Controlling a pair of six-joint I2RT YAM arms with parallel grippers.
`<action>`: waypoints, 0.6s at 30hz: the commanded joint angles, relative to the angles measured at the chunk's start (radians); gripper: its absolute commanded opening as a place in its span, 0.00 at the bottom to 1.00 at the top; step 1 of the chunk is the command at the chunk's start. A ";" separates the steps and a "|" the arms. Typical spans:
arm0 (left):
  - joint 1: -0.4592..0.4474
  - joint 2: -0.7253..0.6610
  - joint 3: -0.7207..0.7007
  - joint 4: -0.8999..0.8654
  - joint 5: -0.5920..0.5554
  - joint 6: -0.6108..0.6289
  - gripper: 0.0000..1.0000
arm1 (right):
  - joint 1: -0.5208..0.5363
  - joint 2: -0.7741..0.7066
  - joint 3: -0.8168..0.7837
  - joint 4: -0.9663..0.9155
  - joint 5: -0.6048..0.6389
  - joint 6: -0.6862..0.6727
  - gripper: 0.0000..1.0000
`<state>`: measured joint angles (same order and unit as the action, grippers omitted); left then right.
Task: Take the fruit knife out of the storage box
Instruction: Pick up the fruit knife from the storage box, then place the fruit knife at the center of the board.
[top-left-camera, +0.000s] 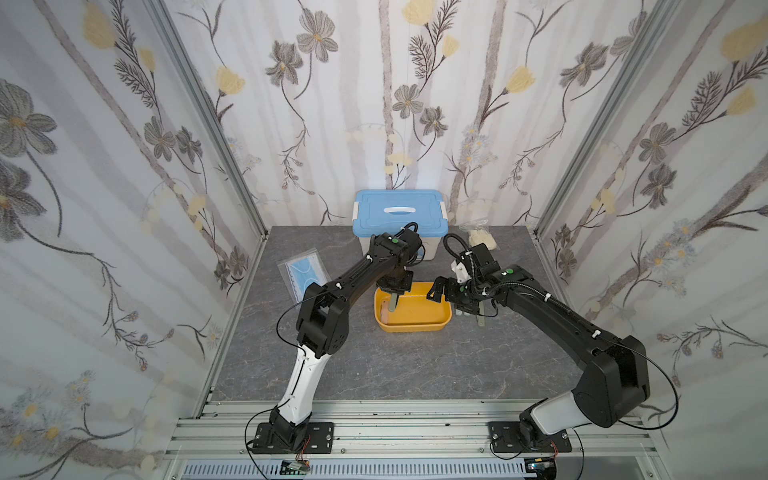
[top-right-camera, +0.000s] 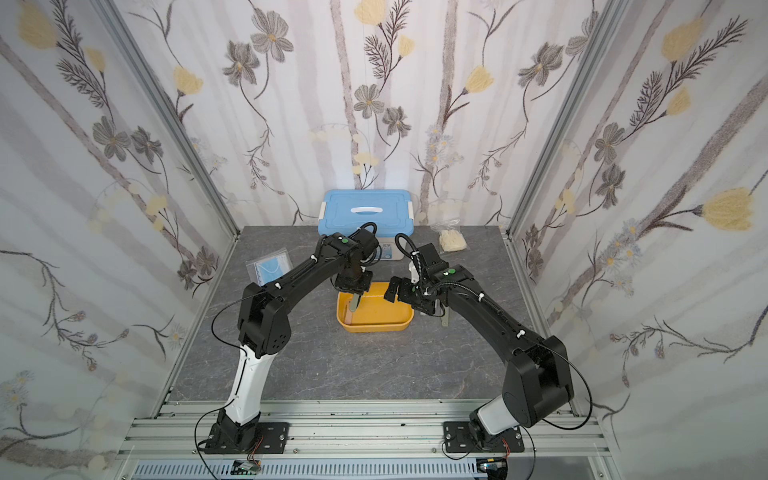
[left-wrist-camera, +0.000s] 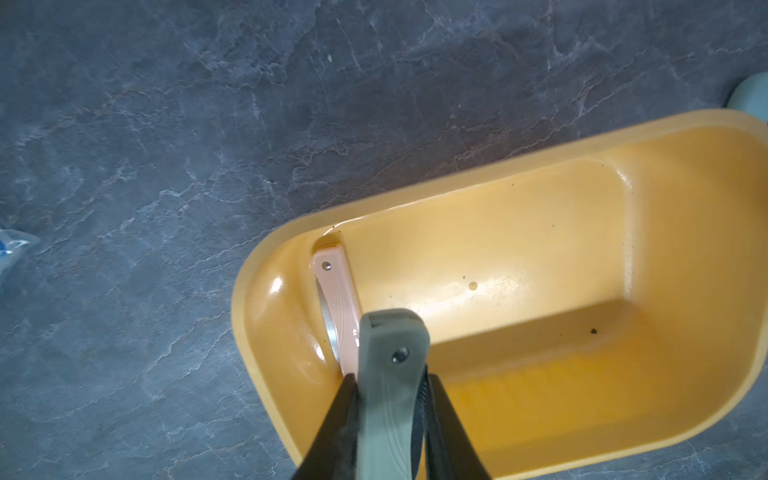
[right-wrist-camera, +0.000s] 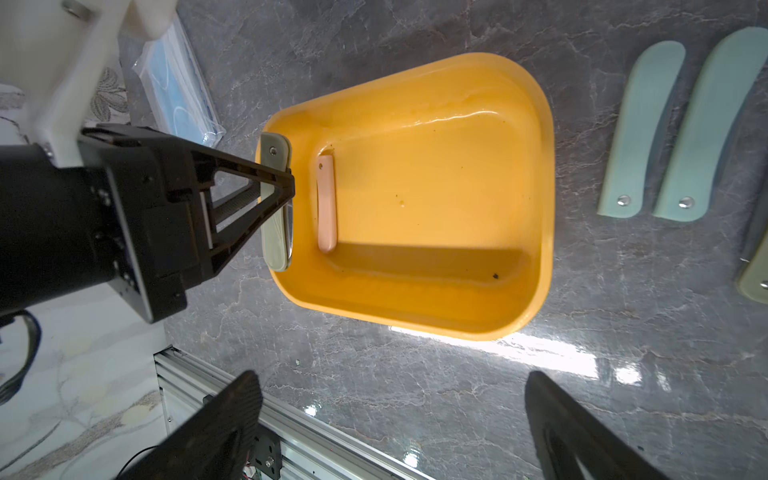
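The left tool (right-wrist-camera: 289, 185) was clamped on the grey-green fruit knife (left-wrist-camera: 392, 345), storage box (right-wrist-camera: 544, 166) just beneath it; the right tool (right-wrist-camera: 392, 376) stood with jaws apart.

Five folding fruit knives could be counted: one grey-green knife (left-wrist-camera: 392, 395), one pink knife (right-wrist-camera: 326, 203), one pale green knife (right-wrist-camera: 642, 129), a second pale green knife (right-wrist-camera: 708, 124), and one olive knife (right-wrist-camera: 754, 282) that was cut by the edge of the right wrist view. There was one yellow-orange storage box (right-wrist-camera: 544, 187) and one white box with a blue lid (top-left-camera: 399, 216). The bags were two: one bag of blue face masks (top-left-camera: 301, 272) and one clear bag (top-left-camera: 480, 239) of cream-coloured things, too small to name. The robot arms were two, a left arm (top-left-camera: 320, 316) and a right arm (top-left-camera: 606, 361).
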<state>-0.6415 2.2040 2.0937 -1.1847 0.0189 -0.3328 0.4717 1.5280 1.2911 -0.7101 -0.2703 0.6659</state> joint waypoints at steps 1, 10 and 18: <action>0.023 -0.043 -0.017 -0.036 -0.035 0.012 0.07 | 0.023 0.037 0.044 0.026 -0.027 0.008 1.00; 0.127 -0.199 -0.226 0.025 -0.038 0.009 0.08 | 0.077 0.164 0.161 0.044 -0.036 0.026 1.00; 0.219 -0.234 -0.414 0.131 0.008 0.025 0.08 | 0.095 0.224 0.206 0.083 -0.060 0.048 1.00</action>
<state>-0.4427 1.9736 1.7145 -1.1034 0.0006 -0.3176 0.5591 1.7378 1.4826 -0.6651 -0.3092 0.6899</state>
